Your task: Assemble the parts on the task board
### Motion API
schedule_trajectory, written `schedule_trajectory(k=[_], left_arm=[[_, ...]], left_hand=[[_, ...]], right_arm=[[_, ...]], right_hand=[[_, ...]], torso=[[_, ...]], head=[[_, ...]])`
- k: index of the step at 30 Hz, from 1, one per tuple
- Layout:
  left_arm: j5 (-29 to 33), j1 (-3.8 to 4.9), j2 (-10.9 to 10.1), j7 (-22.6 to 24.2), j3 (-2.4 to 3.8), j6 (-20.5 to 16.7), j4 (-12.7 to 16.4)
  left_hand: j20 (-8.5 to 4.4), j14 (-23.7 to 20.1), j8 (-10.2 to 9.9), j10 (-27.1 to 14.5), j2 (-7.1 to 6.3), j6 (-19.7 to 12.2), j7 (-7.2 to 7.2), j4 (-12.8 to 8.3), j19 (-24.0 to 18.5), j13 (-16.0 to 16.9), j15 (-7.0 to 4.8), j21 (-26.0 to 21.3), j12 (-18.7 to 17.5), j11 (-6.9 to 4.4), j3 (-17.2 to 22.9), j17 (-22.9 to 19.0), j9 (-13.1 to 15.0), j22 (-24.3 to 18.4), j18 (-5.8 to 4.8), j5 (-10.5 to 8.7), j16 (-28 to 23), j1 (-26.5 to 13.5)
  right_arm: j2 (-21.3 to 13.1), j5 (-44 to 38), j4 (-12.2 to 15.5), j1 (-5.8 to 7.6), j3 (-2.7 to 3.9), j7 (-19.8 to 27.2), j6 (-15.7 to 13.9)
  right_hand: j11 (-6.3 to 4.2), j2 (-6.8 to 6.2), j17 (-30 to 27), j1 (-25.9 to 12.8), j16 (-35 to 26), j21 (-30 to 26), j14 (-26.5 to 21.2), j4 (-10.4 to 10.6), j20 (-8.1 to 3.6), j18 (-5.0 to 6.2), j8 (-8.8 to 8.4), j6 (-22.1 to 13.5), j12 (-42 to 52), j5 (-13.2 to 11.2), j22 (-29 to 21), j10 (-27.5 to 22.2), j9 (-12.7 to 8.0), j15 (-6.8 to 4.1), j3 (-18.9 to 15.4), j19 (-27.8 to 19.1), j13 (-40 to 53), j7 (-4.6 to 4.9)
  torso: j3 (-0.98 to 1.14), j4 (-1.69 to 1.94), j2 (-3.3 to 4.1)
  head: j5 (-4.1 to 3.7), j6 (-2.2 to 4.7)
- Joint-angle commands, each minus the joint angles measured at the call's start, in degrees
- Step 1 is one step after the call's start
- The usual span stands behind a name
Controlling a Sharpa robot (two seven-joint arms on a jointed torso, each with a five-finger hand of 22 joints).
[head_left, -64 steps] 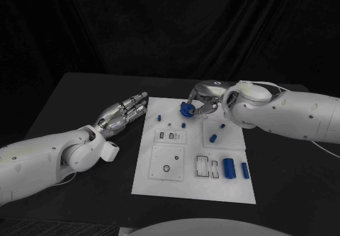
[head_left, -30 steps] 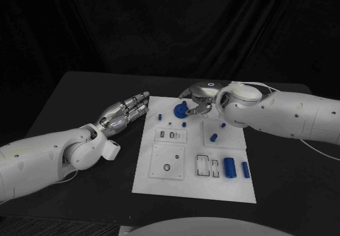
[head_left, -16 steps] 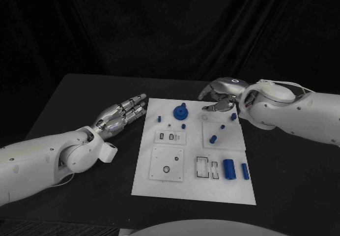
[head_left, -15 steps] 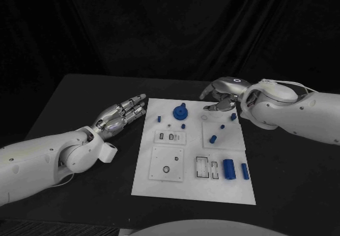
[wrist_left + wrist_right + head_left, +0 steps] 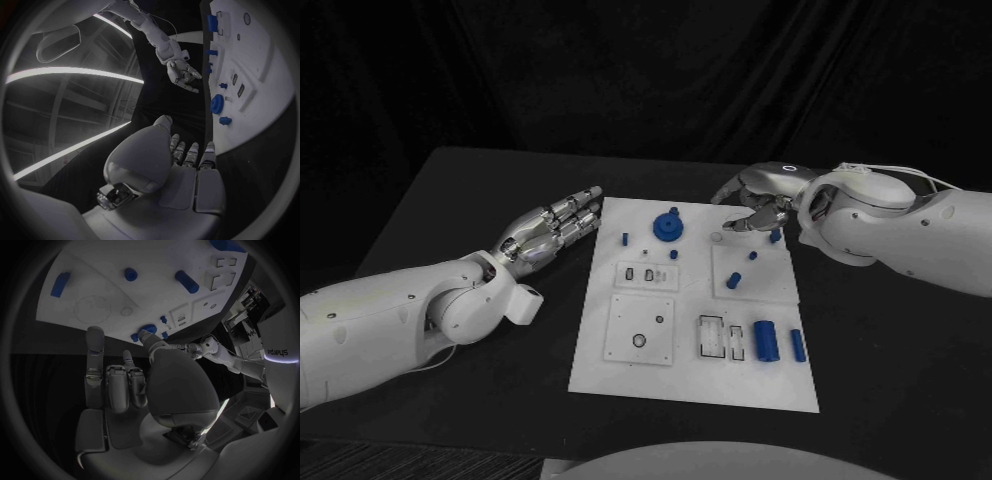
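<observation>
The white task board [image 5: 687, 372] lies in the middle of the table. A blue gear [image 5: 669, 228] sits near its far edge, free of both hands; the left wrist view shows the gear [image 5: 217, 103] too. My right hand [image 5: 759, 200] hovers over the board's far right corner, to the right of the gear, fingers apart and holding nothing. In the right wrist view the right hand [image 5: 125, 385] reaches toward the board [image 5: 94, 270]. My left hand [image 5: 553, 230] hovers open beside the board's left edge, palm empty, as the left hand [image 5: 181, 155] also shows in its own view.
Small blue pegs [image 5: 625, 240] [image 5: 751, 257] [image 5: 775, 236] stand on the board's far half. A slanted blue piece [image 5: 734, 283] lies mid-right. Two blue cylinders [image 5: 766, 341] [image 5: 798, 346] lie at the near right beside rectangular slots [image 5: 713, 338]. Black table [image 5: 459, 200] surrounds the board.
My right hand carried the blue gear leftward, set it on the board's far end, let go and drew back to the right. The left hand stayed still.
</observation>
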Motion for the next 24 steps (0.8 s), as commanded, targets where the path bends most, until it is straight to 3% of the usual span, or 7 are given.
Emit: schedule_trajectory(k=[1, 6, 10, 16, 21, 24], left_arm=[[0.0, -0.06, 0.1, 0.7, 0.04, 0.3, 0.2], [0.0, -0.06, 0.3, 0.7, 0.04, 0.4, 0.0], [0.0, -0.06, 0.4, 0.7, 0.04, 0.4, 0.0], [0.0, -0.06, 0.4, 0.7, 0.04, 0.5, 0.0], [0.0, -0.07, 0.4, 0.6, 0.04, 0.6, 0.0], [0.0, -0.07, 0.4, 0.6, 0.04, 0.6, 0.0]], left_hand=[[0.48, 0.0, 0.2, 0.0, -0.09, 0.1, 0.38, 0.0, 0.0, -0.1, 0.51, -0.3, -0.2, 0.38, 0.5, -0.1, 0.0, 0.0, 0.96, 0.28, -0.2, -0.6], [0.48, 0.0, 0.2, 0.0, -0.09, 0.1, 0.38, 0.0, 0.0, -0.1, 0.51, -0.3, -0.2, 0.38, 0.5, -0.1, 0.0, 0.0, 0.96, 0.28, -0.2, -0.6], [0.50, 0.0, 0.2, 0.0, -0.10, 0.1, 0.39, 0.0, 0.0, -0.1, 0.54, -0.3, -0.2, 0.42, 0.5, -0.1, 0.0, 0.0, 0.96, 0.30, -0.2, -0.6], [0.51, 0.0, 0.2, 0.0, -0.09, 0.1, 0.40, 0.0, 0.0, -0.1, 0.56, -0.3, -0.2, 0.44, 0.5, -0.1, 0.0, 0.0, 0.96, 0.30, -0.2, -0.6], [0.53, 0.0, 0.2, 0.0, -0.09, 0.1, 0.41, -0.1, 0.0, -0.1, 0.59, -0.3, -0.2, 0.48, 0.5, -0.1, 0.0, 0.0, 0.96, 0.33, -0.2, -0.6], [0.55, 0.0, 0.2, 0.0, -0.10, 0.0, 0.42, -0.1, 0.0, -0.1, 0.61, -0.3, -0.2, 0.51, 0.6, -0.1, 0.0, 0.0, 0.96, 0.37, -0.2, -0.6]], right_arm=[[1.0, -1.7, -0.9, -0.61, -0.01, -0.3, 2.2], [3.0, -2.0, -2.4, -1.29, -0.01, 0.3, 2.7], [4.6, -2.2, -3.6, -1.80, 0.00, 0.9, 3.0], [6.9, -2.2, -5.4, -2.50, 0.01, 1.6, 3.1], [8.4, -2.2, -6.7, -3.02, 0.02, 2.0, 3.1], [8.9, -2.2, -7.1, -3.18, 0.03, 2.0, 3.2]], right_hand=[[-0.57, 0.54, 12.2, 0.1, -0.2, -0.4, 4.9, -0.1, -0.39, 0.53, -0.18, -0.3, 0.1, -0.3, 0.0, 6.1, -0.2, -0.48, -0.5, -0.1, 15.0, -0.24], [-0.71, 0.57, 12.1, 0.1, -0.2, -0.5, 4.9, -0.1, -0.49, 0.54, -0.24, -0.8, 0.1, -0.4, 0.0, 6.1, -0.4, -0.60, -0.5, 0.0, 15.0, -0.41], [-0.92, 0.63, 12.0, 0.1, -0.3, -0.6, 4.9, -0.1, -0.62, 0.56, -0.30, -1.4, 0.1, -0.4, 0.0, 6.1, -0.7, -0.76, -0.5, -0.1, 15.0, -0.68], [-0.99, 0.66, 12.0, 0.2, -0.3, -0.6, 4.9, -0.1, -0.66, 0.56, -0.30, -1.6, 0.1, -0.4, 0.1, 6.1, -0.7, -0.82, -0.5, 0.0, 15.0, -0.77], [-1.20, 0.78, 11.9, 0.2, -0.4, -0.8, 4.8, -0.1, -0.82, 0.59, -0.37, -2.5, 0.1, -0.3, 0.0, 6.1, -1.1, -0.99, -0.5, -0.1, 15.0, -1.01], [-1.23, 0.80, 11.9, 0.1, -0.5, -1.0, 4.8, -0.1, -0.84, 0.61, -0.38, -2.6, 0.1, -0.3, 0.0, 6.1, -1.1, -1.02, -0.5, -0.1, 15.0, -1.03]], torso=[[-0.07, -0.13, -0.11], [-0.08, 0.28, -0.10], [-0.12, 0.39, -0.09], [-0.26, 0.20, -0.09], [-0.22, 0.45, 0.01], [-0.16, 0.40, 0.03]], head=[[0.09, -0.04], [-0.19, -0.18], [-0.30, -0.26], [0.08, -0.01], [0.02, -0.24], [-0.01, -0.21]])
